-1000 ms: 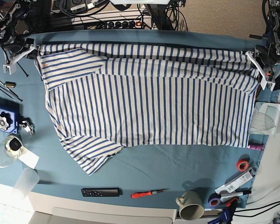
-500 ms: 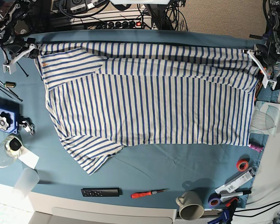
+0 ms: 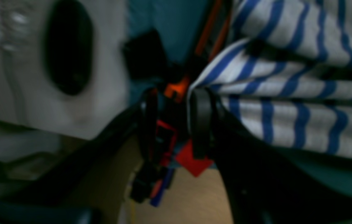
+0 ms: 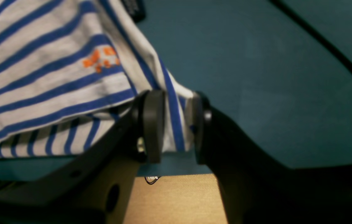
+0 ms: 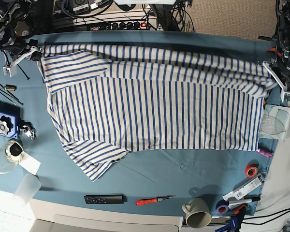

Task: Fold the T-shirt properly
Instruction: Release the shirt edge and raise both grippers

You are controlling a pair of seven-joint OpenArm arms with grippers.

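the t-shirt lies spread over the blue table, its far edge folded over into a long band that runs left to right along the far side, one sleeve splayed out at the near left. each arm sits at one end of that band, which looks deliberate: working both far corners together would keep the fold line straight.

the right gripper, at the far left corner, has its jaws parted with a strip of striped cloth running between them; the pads seem barely to touch it, so it looks let go rather than pinched. the left gripper, at the far right corner, is also part open, the cloth lying against one pad only, though that view is blurred and i would not swear to it.

against the earlier frames, both grippers have opened, and the right end of the band has sagged nearer.
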